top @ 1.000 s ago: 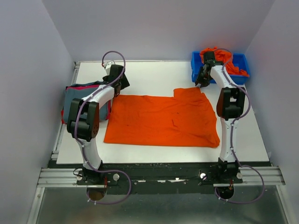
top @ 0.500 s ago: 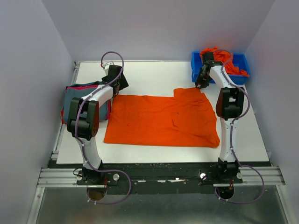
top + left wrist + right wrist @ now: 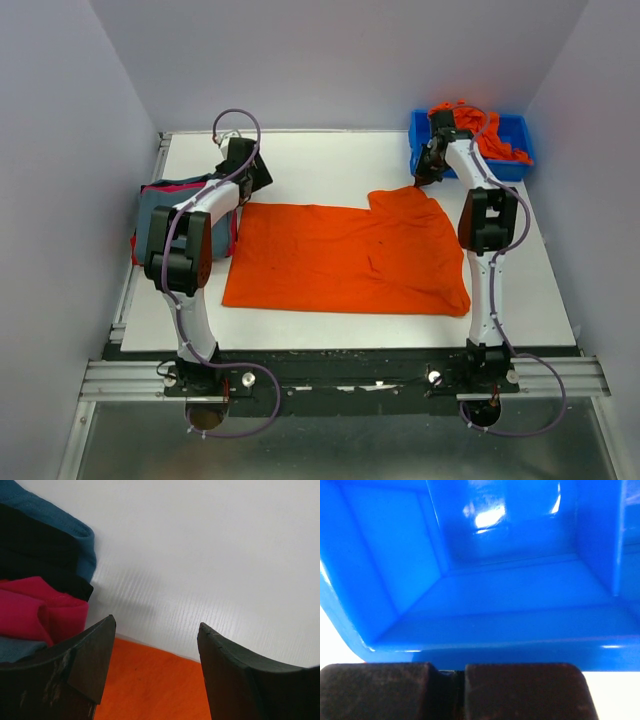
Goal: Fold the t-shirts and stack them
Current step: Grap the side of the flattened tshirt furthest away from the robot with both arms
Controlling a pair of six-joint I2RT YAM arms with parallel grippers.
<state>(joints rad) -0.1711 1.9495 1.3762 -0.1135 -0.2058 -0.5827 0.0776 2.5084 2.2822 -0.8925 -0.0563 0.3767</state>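
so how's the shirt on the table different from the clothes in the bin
On the table the loose shirt lies spread flat; the binned clothes are a crumpled heap. The loose shirt sits mid-table; the binned clothes sit far right, poking above the blue bin rim. Both are bright orange.

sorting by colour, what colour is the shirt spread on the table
The spread shirt is bright orange, best in top view.

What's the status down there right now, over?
Left pincer open over far left corner of flat orange cloth t-shirt. Right pincer shut at its far right sleeve, beside blue plastic bin; grip unconfirmed. Nothing blocking.
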